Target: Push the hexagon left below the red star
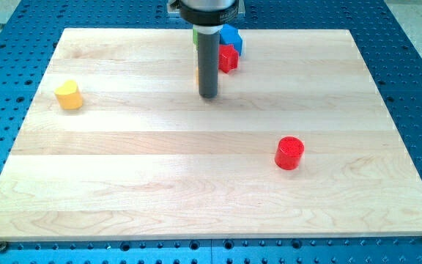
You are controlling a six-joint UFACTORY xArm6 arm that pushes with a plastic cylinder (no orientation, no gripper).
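My tip [209,96] rests on the board near the view's top centre. A red block that looks like the star [228,59] lies just up and right of it, close to the rod. A blue block [231,37] touches the red one from above; its shape is not clear. A green block [195,36] peeks out left of the rod, mostly hidden. A thin orange sliver [198,74] shows at the rod's left edge. A short red block, round or many-sided [289,152], sits far to the lower right of my tip.
A yellow heart-like block [69,94] sits near the left edge of the wooden board [123,191]. A blue perforated table [416,73] surrounds the board on all sides.
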